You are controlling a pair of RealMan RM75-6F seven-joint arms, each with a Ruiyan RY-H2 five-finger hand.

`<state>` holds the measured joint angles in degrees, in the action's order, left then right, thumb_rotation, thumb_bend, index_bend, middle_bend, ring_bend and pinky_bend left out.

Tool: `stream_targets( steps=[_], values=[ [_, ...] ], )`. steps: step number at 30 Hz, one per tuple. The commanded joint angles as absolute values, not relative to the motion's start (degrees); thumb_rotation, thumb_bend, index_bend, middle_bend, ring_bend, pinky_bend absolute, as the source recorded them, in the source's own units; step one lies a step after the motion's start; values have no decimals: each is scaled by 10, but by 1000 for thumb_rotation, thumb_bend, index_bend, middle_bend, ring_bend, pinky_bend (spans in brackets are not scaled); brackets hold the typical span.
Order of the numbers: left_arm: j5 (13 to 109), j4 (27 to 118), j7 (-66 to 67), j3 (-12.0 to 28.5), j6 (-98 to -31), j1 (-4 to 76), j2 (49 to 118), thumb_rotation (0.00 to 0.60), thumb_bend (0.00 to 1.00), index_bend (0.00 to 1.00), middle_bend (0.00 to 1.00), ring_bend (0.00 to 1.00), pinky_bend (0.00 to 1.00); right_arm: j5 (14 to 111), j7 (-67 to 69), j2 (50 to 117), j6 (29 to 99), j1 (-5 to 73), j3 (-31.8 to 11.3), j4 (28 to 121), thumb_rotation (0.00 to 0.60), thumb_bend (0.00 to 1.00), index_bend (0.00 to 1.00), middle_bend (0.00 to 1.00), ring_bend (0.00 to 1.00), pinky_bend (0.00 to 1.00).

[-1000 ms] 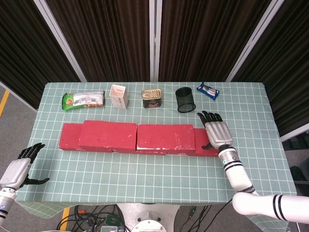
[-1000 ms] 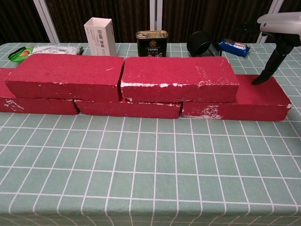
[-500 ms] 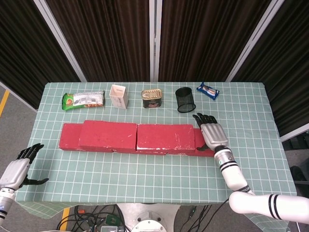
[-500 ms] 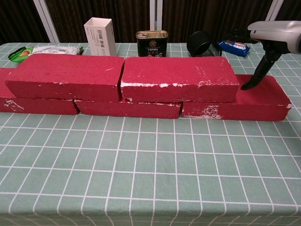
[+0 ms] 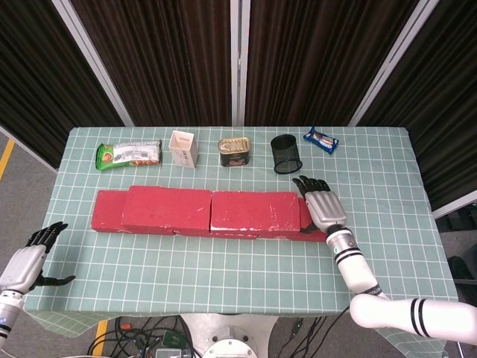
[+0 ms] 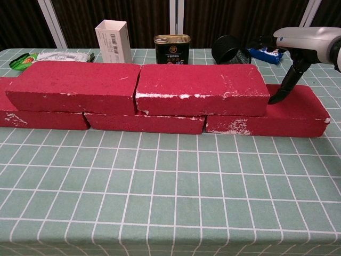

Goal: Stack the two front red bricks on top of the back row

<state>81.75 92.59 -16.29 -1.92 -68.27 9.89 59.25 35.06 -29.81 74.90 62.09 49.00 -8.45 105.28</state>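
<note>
As seen now: two upper red bricks [image 6: 138, 88] already stacked on back row [image 6: 266, 122], task judged approx. done. Right hand [image 5: 322, 205] flat, fingers spread, nothing held, at stack's right end. Left hand [image 5: 33, 253] empty, fingers apart, well left of stack.

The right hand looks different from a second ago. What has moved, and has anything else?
The right hand slid leftward over the right bottom brick until a finger reached the end of the top right brick. It holds nothing. The left hand stayed open off the table's left edge, and the top right brick shifted slightly left; the other bricks and items behind did not move.
</note>
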Motion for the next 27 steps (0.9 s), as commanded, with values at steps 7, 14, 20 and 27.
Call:
stream_targets(
  steps=[7, 14, 20, 27],
  values=[
    [817, 924, -163, -20, -681, 99, 593, 600, 2, 0, 0, 0, 0, 349, -302, 752, 621, 488, -86, 1051, 600, 0, 0, 0, 0, 0],
    [818, 926, -163, -19, -686, 97, 591, 600, 1, 0, 0, 0, 0, 367, -300, 729, 641, 474, -86, 1081, 600, 0, 0, 0, 0, 0],
    [834, 916, -166, -7, -738, 84, 598, 600, 1, 0, 0, 0, 0, 474, -275, 680, 698, 422, -61, 1130, 600, 0, 0, 0, 0, 0],
    [847, 905, -124, 6, -802, 66, 606, 600, 2, 0, 0, 0, 0, 630, -273, 635, 804, 312, 33, 1130, 600, 0, 0, 0, 0, 0]
  ],
)
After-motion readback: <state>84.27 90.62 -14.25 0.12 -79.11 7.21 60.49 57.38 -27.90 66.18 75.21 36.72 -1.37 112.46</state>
